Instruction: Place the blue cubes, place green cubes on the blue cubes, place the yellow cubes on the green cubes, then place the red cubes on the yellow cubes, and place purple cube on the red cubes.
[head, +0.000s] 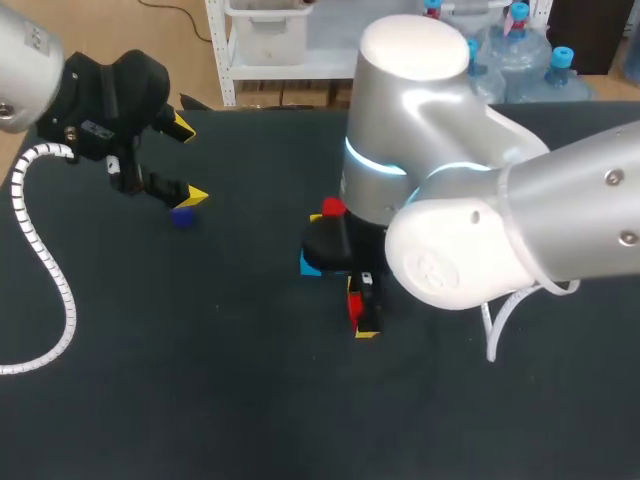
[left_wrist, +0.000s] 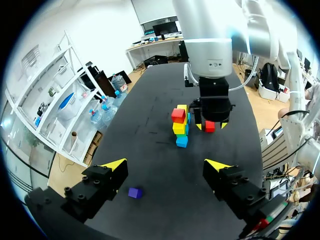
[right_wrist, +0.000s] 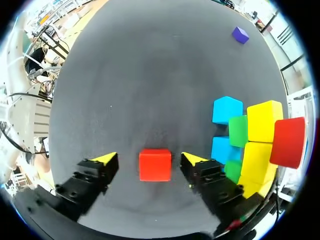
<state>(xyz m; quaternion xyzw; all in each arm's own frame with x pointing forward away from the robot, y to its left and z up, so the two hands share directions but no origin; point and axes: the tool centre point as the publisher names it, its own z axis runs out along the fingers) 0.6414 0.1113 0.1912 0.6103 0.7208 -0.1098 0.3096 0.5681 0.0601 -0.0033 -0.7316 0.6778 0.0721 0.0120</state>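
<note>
A red cube (right_wrist: 155, 164) lies on the black table between the fingers of my right gripper (right_wrist: 149, 159), which stands open with a gap on each side of the cube. Beside that gripper rises a stack of cubes (right_wrist: 250, 137): blue (right_wrist: 227, 110) and green (right_wrist: 238, 131) low down, yellow (right_wrist: 265, 120) above, and a red cube (right_wrist: 287, 142) on top. In the head view my right arm hides most of the stack (head: 333, 208). The purple cube (head: 182, 217) lies far left, just under my open, empty left gripper (head: 190, 161); it also shows in the left wrist view as the purple cube (left_wrist: 134, 192).
The black table (head: 200, 380) has bare room in front and between the two arms. My right arm's bulky elbow (head: 440, 200) hangs over the table's middle. A white cable (head: 45, 270) trails from my left arm along the table's left side.
</note>
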